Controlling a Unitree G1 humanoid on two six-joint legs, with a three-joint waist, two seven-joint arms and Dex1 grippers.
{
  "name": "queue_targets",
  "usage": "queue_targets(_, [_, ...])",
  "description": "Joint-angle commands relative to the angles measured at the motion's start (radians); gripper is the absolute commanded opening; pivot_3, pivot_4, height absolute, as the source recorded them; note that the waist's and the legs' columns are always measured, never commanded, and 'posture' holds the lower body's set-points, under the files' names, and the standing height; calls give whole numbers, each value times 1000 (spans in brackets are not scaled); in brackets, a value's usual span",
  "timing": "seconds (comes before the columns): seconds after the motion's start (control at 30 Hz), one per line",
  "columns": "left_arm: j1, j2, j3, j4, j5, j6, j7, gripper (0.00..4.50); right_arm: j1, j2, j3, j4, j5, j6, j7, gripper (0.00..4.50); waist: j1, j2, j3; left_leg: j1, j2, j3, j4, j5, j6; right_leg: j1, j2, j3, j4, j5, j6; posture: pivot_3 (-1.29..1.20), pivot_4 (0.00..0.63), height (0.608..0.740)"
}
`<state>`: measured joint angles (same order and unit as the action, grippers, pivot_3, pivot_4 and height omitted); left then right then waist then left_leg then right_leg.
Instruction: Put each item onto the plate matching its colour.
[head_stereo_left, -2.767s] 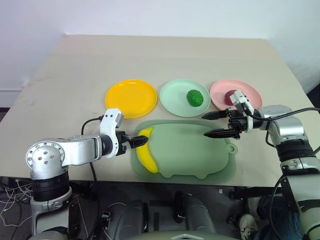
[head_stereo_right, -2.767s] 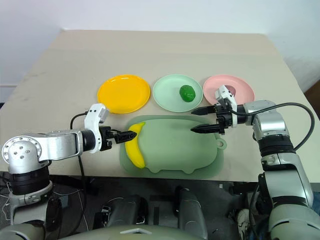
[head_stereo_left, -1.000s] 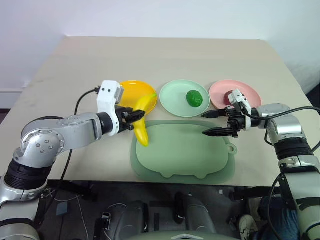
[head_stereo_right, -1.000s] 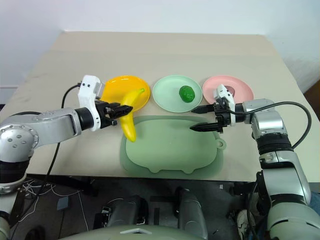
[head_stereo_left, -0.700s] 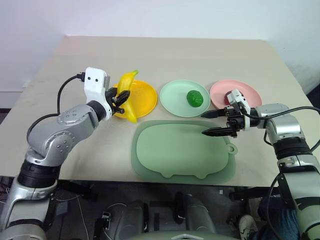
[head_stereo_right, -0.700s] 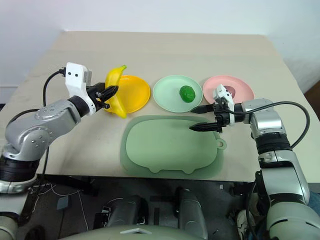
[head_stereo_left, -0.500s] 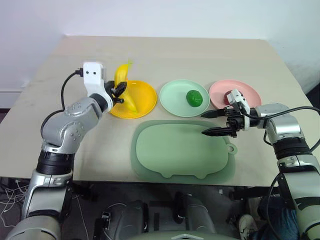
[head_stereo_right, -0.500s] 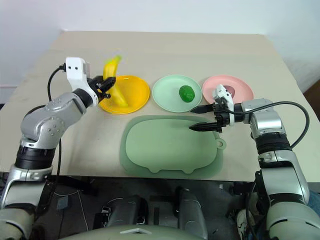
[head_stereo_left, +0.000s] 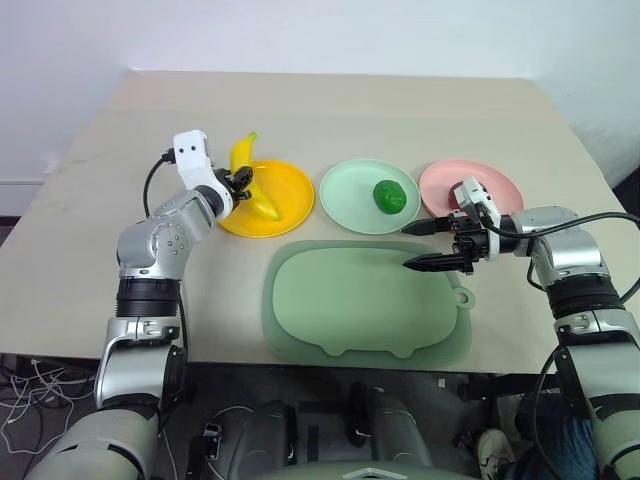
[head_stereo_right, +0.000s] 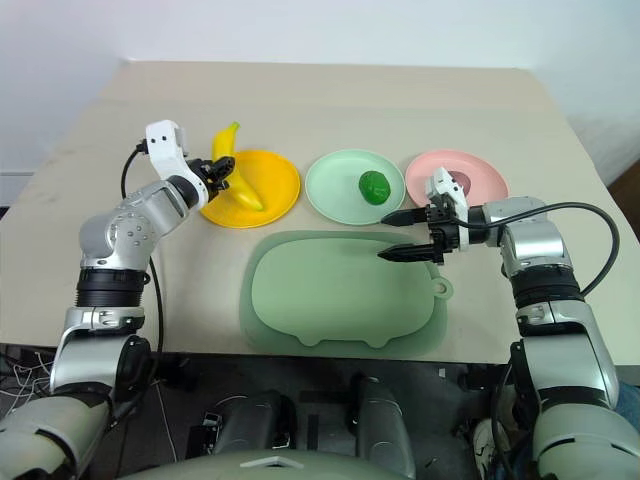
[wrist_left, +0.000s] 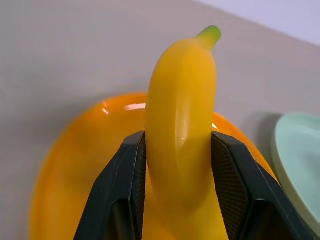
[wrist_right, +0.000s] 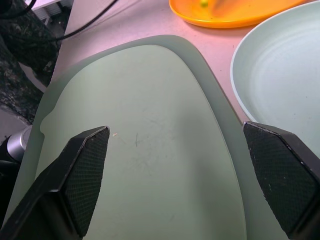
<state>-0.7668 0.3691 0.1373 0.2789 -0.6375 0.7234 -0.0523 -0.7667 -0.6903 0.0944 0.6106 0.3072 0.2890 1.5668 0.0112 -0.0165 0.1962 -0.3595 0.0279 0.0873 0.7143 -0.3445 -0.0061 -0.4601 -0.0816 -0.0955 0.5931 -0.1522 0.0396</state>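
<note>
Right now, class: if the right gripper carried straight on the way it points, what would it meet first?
Probably nothing soon: the right gripper points leftward above the green board, toward the left arm; depth is unclear.

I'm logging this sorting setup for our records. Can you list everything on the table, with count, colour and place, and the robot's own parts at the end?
toy banana: 1, yellow with a green tip, held over the yellow-orange plate
bumpy fruit: 1, dark green, on the mint green plate
round fruit: 1, dark red, on the pink plate, partly behind the right gripper
yellow-orange plate: 1, left of the row of plates
mint green plate: 1, middle of the row
pink plate: 1, right of the row
pig-shaped board: 1, green, nearer the robot than the plates, nothing on it
table: 1, beige, under everything
left gripper: 1, black fingers, shut on the toy banana
right gripper: 1, black fingers, open, over the board's right end
</note>
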Motion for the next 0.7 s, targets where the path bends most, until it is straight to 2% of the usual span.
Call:
queue_targets(0.03, [-29,-20,26,-1,27,14,-2,2594,-11,-10,-30,-38,13,4,1,4500,0,0,0,0,0,0,0,0,0,0,0,0,0,0,0,0,150,740])
queue_targets(0.07, [-35,-25,32,10,44,0,7,2943,-11,-11,-30,-38,12,4,1,4500,0,0,0,0,0,0,0,0,0,0,0,0,0,0,0,0,150,740])
queue_targets(0.1, [-39,-27,37,17,57,-9,13,3047,-11,-11,-31,-38,12,4,0,4500,0,0,0,0,0,0,0,0,0,0,0,0,0,0,0,0,150,740])
queue_targets(0.13, [-40,-26,31,20,84,-35,15,3558,-11,-11,-33,-38,11,0,-3,4500,0,0,0,0,0,0,0,0,0,0,0,0,0,0,0,0,150,740])
queue_targets(0.23, [-41,-25,34,19,105,-30,1,4386,-11,-12,-32,-39,11,6,-3,4500,0,0,0,0,0,0,0,0,0,0,0,0,0,0,0,0,150,740])
queue_targets(0.37, [-14,44,0,-147,61,38,-174,4466,-17,-10,-32,-30,13,12,0,4500,-1,0,0,-1,0,0,0,0,0,-1,0,0,0,0,0,0,150,740])
queue_targets(0.47, [-29,53,86,-191,-56,117,-246,4466,-19,-7,-32,-30,13,5,0,4500,-1,0,0,-2,0,0,0,0,0,-2,0,0,0,0,0,0,150,740])
queue_targets(0.53, [22,120,53,-289,-26,68,-347,4466,-24,-5,-30,-23,10,3,1,4500,-1,0,0,-2,1,-1,0,0,0,-2,0,0,0,0,0,0,150,740])
queue_targets(0.63, [60,185,68,-328,-93,148,-452,4466,-34,2,-28,-12,12,11,4,4500,-7,0,0,-1,1,-1,-1,0,0,-2,0,0,0,0,0,0,150,740])
queue_targets(0.7, [125,233,41,-365,-87,79,-601,4466,-38,7,-27,-11,11,9,4,4500,-7,0,0,-1,1,-1,-1,0,0,-2,1,0,0,0,0,0,150,740])
